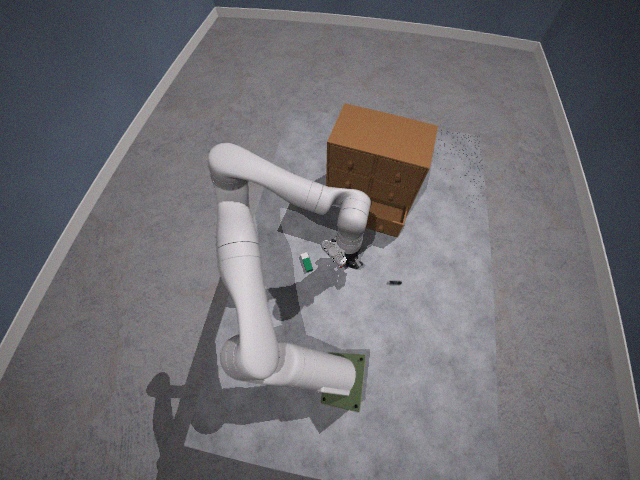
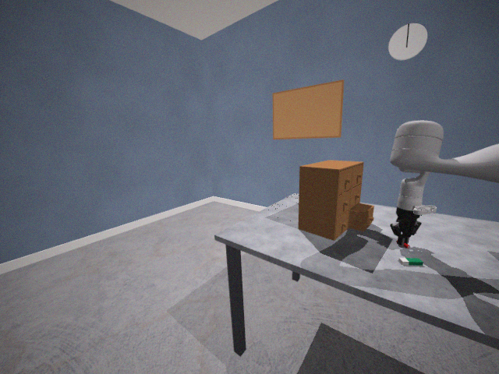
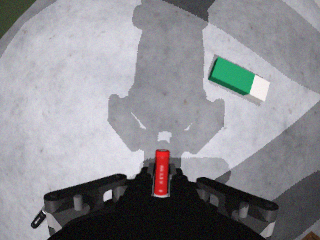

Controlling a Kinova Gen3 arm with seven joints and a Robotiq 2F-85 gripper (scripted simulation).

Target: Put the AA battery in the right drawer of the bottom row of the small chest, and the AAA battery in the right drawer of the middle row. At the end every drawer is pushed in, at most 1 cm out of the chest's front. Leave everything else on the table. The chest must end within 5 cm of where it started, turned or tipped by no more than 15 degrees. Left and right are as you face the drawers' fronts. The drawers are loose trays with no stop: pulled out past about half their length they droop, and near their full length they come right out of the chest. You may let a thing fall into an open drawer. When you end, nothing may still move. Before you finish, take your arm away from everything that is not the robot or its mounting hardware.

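Top view: bottom-right drawer (image 1: 392, 228) (image 2: 367, 217) open, black battery (image 1: 394, 282) (image 3: 38, 218) towards the table's right edge. Exterior: gripper (image 1: 353, 261) (image 2: 402, 242) (image 3: 161, 171) low, well inside the near edge. Wrist: fingers narrowed, apparently gripping the red battery (image 2: 406, 245) (image 3: 161, 172); pick-up underway, lift next.

The chest (image 1: 387, 131) (image 2: 318, 197) (image 3: 313, 237) stands at the far side of the bench (image 1: 439, 335) (image 2: 277, 263) (image 3: 60, 100), and its bottom right drawer (image 1: 385, 226) (image 2: 361, 217) is out toward the near side. Before the chest, one battery (image 1: 340, 266) (image 2: 406, 245) (image 3: 161, 172) is between the fingers of the claw (image 1: 346, 265) (image 2: 402, 243) (image 3: 161, 171). Left of it lies the eraser (image 1: 306, 262) (image 2: 412, 261) (image 3: 240, 80); to the right lies the other battery (image 1: 394, 282) (image 3: 37, 218). The base plate (image 1: 359, 401) (image 3: 9, 12) is at the near side.
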